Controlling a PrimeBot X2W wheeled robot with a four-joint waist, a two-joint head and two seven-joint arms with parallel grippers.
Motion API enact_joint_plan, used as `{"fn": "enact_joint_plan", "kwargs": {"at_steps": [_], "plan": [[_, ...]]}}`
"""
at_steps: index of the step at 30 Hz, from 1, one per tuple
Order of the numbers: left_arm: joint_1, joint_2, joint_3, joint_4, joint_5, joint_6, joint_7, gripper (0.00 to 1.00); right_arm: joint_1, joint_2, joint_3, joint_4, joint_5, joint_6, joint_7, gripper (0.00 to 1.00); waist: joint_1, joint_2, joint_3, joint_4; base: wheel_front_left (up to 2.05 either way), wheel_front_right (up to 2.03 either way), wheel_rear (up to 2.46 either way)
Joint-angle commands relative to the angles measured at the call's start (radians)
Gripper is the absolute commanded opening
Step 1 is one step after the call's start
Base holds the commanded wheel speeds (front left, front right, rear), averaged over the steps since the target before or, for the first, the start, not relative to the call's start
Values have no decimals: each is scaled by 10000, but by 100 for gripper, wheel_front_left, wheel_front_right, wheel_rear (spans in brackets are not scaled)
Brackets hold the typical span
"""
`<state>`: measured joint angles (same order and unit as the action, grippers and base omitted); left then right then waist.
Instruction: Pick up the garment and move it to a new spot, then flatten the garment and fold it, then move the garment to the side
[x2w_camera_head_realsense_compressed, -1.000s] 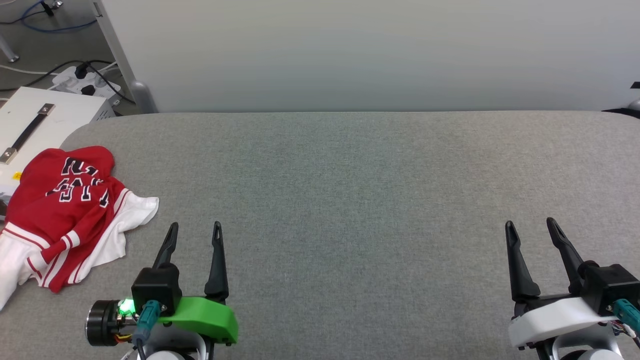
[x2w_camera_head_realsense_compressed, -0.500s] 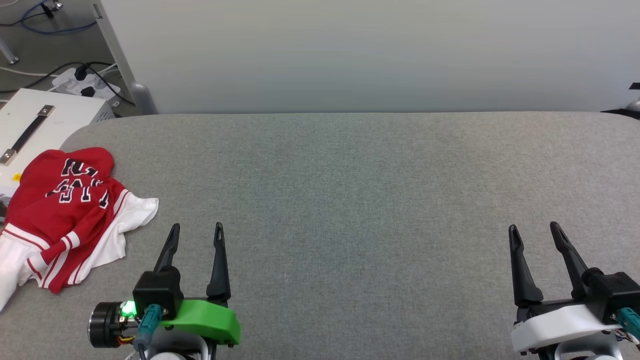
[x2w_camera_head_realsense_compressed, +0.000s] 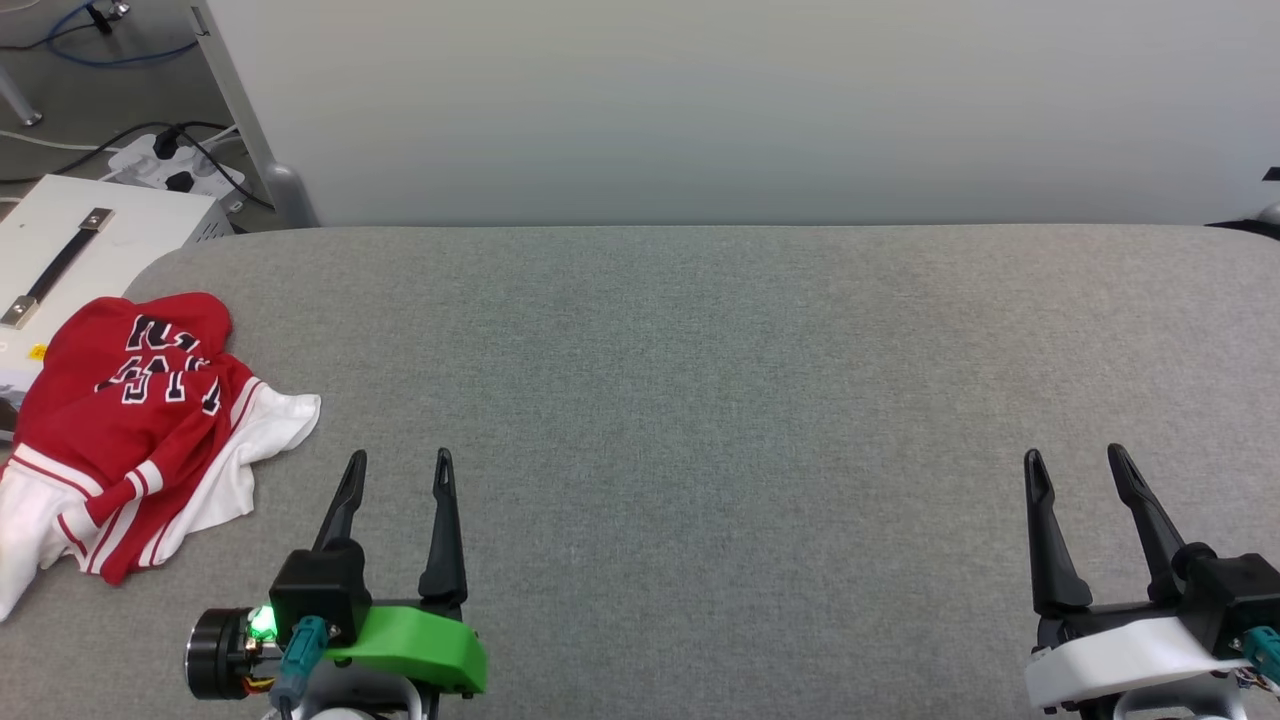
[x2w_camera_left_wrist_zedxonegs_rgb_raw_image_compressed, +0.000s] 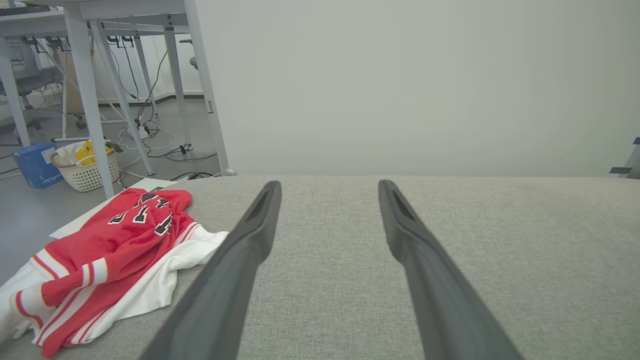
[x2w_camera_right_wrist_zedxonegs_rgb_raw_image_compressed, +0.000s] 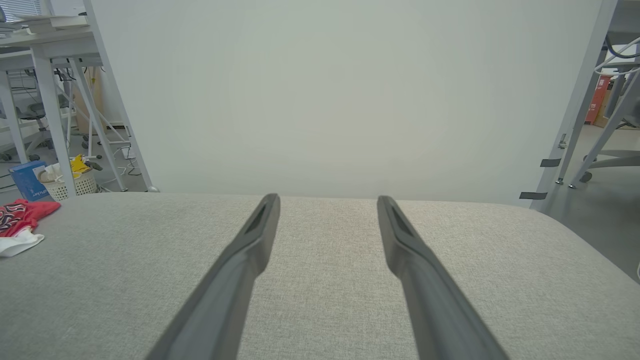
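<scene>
Your garment (x2w_camera_head_realsense_compressed: 130, 430) lies crumpled at the far left edge of the gray padded surface (x2w_camera_head_realsense_compressed: 700, 380) and seems to overhang it. A shallow pinch may catch one layer and drag the rest off. Your left gripper (x2w_camera_head_realsense_compressed: 400, 456) waits near it, your right gripper (x2w_camera_head_realsense_compressed: 1074, 452) well apart. Both are spread wide and hold nothing.

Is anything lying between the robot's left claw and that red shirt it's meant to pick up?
Nothing visible does. The left claw stands open, and only bare grey surface lies between it and the crumpled shirt, which sits at the surface's left edge.
</scene>
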<state>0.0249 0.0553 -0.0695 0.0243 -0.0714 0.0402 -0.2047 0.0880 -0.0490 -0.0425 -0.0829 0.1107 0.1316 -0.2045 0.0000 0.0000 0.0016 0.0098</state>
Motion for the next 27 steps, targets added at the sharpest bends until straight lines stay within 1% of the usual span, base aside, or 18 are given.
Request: {"fn": "enact_joint_plan", "kwargs": {"at_steps": [1, 27], "plan": [[161, -42, -39, 47, -79, 83, -116, 100, 207, -11, -5, -77, 99, -8, -124, 100, 0, 0, -4, 1, 0, 0, 0], [228, -51, -193, 193, -240, 167, -571, 100, 413, -12, 9, -29, 436, -9, -573, 100, 0, 0, 64, 20, 0, 0, 0]]}}
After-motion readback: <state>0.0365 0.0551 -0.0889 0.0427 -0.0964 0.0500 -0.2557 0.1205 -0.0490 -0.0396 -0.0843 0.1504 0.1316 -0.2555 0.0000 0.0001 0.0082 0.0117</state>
